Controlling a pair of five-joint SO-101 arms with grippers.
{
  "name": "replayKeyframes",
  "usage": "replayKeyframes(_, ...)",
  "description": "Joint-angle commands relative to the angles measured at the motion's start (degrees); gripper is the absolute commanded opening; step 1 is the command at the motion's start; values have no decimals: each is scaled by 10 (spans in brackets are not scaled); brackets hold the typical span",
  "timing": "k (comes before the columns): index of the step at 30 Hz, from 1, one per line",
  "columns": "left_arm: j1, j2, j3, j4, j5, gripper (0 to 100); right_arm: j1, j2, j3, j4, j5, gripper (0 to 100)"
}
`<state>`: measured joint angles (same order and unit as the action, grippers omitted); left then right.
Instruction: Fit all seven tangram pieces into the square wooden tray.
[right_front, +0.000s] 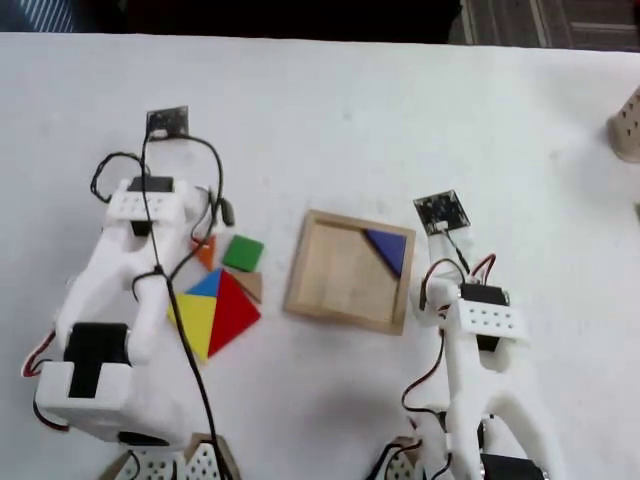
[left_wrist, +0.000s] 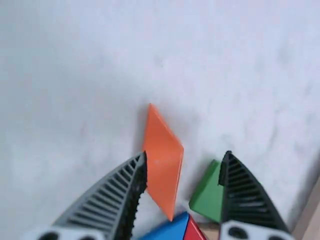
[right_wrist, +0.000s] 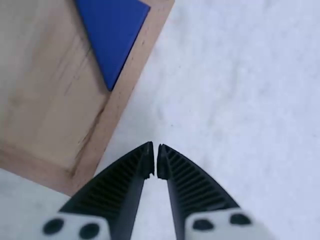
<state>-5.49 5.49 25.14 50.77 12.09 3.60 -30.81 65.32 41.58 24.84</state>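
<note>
The square wooden tray lies mid-table with a dark blue triangle in its far right corner. Left of it lie an orange parallelogram, a green square, a tan triangle, a light blue triangle, a red triangle and a yellow triangle. My left gripper is open and hangs over the orange parallelogram, with the green square by its other finger. My right gripper is shut over bare table beside the tray and its blue triangle.
The left arm and its black cable overhang the loose pieces. The right arm stands just right of the tray. A pale perforated object sits at the far right edge. White tabletop stretches behind the tray.
</note>
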Motion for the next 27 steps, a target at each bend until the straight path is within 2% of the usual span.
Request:
replayKeyframes(1,-11,-31,-1,-12,-12,241,-2,-17,-4,7,8,21)
replayKeyframes(6,-14,-23,2,-10,-82,238,-1,-17,-4,7,8,21)
replayKeyframes(11,-10,69,-32,18,-91,238,-1,-17,-4,7,8,21)
replayKeyframes(14,-13,121,-99,75,-122,238,-1,-17,-4,7,8,21)
replayKeyframes(17,-14,160,-149,119,-121,238,-1,-17,-4,7,8,21)
replayKeyframes(21,-14,179,-176,137,-120,235,-1,-17,-4,7,8,20)
replayKeyframes(23,-14,178,-175,134,-107,197,-1,-17,-4,7,8,20)
replayKeyframes(27,-14,176,-178,134,-103,11,-1,-17,-4,7,8,21)
